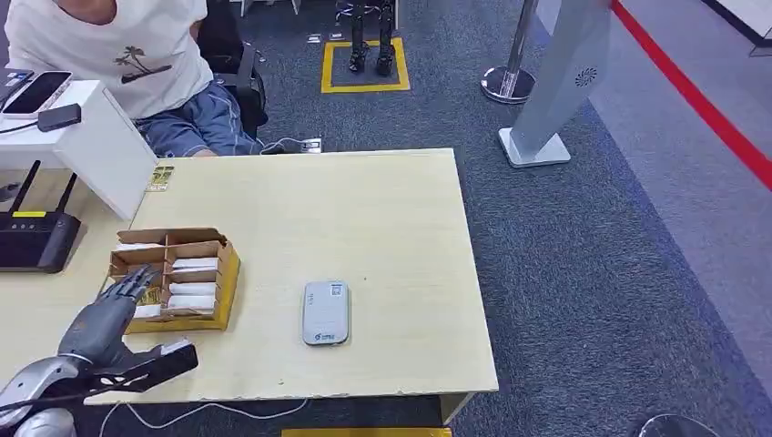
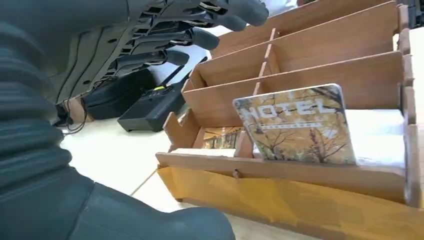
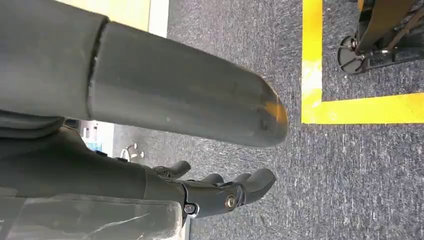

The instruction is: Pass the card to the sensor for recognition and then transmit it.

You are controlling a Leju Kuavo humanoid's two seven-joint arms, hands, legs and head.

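A wooden card box [image 1: 228, 273] with several compartments stands on the left part of the table, holding stacks of white cards [image 1: 194, 288]. In the left wrist view a card printed "HOTEL" with yellow trees [image 2: 299, 127] stands upright in the box's [image 2: 300, 55] near compartment. My left hand [image 1: 114, 309] hovers at the box's near-left corner; its fingers [image 2: 190, 37] are spread above the compartments and hold nothing. The sensor [image 1: 326, 312], a flat grey-white device, lies on the table right of the box. My right hand [image 3: 165, 185] hangs over the carpet with loosely bent fingers, holding nothing.
A person in a white shirt [image 1: 118, 45] sits behind the table's far left corner. A black router [image 1: 36, 238] and a white partition [image 1: 109, 150] stand to the left, with a gold card [image 1: 162, 178] lying beside it. The table edge [image 1: 473, 273] drops to grey carpet on the right.
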